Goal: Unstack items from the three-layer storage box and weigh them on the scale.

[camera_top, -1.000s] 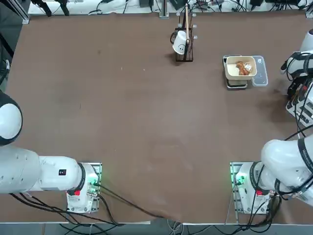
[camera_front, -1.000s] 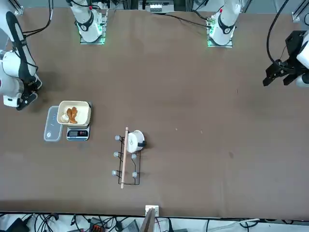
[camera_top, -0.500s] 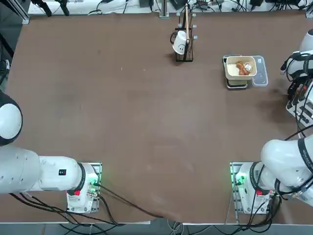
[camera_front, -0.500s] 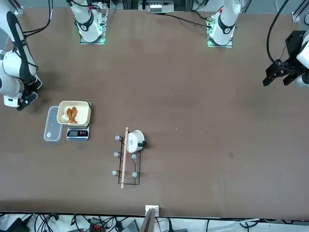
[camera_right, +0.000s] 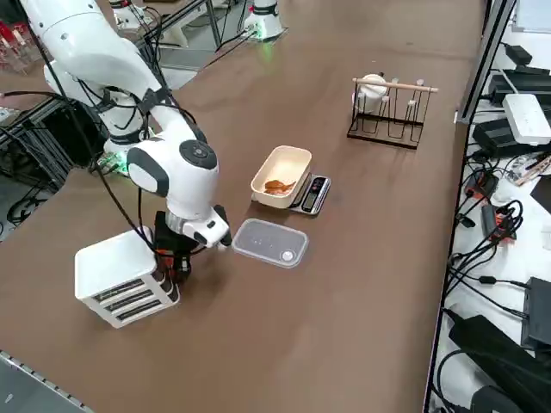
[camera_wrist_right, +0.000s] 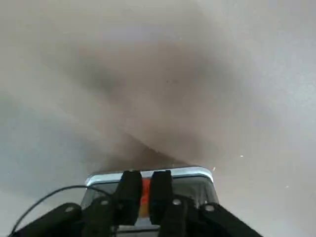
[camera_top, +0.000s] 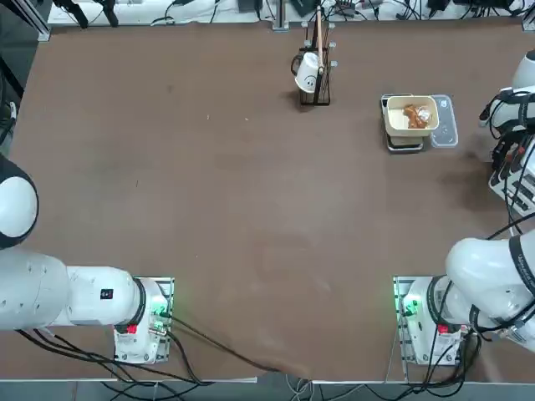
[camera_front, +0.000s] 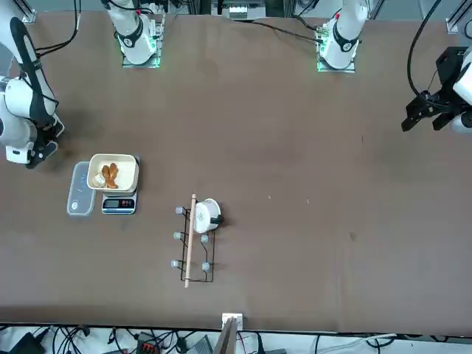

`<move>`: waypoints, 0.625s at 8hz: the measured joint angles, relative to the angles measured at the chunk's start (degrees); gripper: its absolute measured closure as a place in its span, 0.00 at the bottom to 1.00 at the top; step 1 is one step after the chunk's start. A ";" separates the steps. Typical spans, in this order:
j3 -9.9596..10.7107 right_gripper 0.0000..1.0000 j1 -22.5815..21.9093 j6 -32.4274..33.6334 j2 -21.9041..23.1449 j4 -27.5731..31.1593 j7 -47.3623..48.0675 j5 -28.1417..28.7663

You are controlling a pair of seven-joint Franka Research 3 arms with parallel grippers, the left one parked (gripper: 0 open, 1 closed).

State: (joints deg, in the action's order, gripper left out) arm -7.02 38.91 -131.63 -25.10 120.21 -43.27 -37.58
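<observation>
Nothing shifted on table since earlier frames; only right gripper [camera_wrist_right: 143,193] fingers narrowed, pinched on red-orange tab [camera_wrist_right: 145,190] of white-and-grey three-tier slatted storage box [camera_right: 120,277]. Box at table's right edge, touching fingers; small flat scale [camera_top: 405,143] with cream square bowl [camera_top: 410,116] lay toward 10 o'clock in top view.

storage box [camera_top: 520,180]: cut off by the top view's right edge
right gripper [camera_right: 176,263]: visible below the wrist in the side view
scale [camera_right: 311,194]: display too small to be read
</observation>
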 joint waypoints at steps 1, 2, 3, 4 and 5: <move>0.00 0.87 0.00 0.00 0.00 0.00 0.00 -0.01; 0.00 0.89 0.00 -0.01 0.00 0.00 0.00 -0.02; 0.00 0.89 0.00 -0.01 0.00 0.00 0.00 -0.04; -0.01 0.89 0.00 -0.01 0.00 0.00 0.00 -0.06; -0.02 0.89 0.00 -0.01 0.00 0.00 0.00 -0.09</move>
State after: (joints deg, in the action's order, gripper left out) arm -7.04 38.91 -131.64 -25.09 120.21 -43.27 -37.67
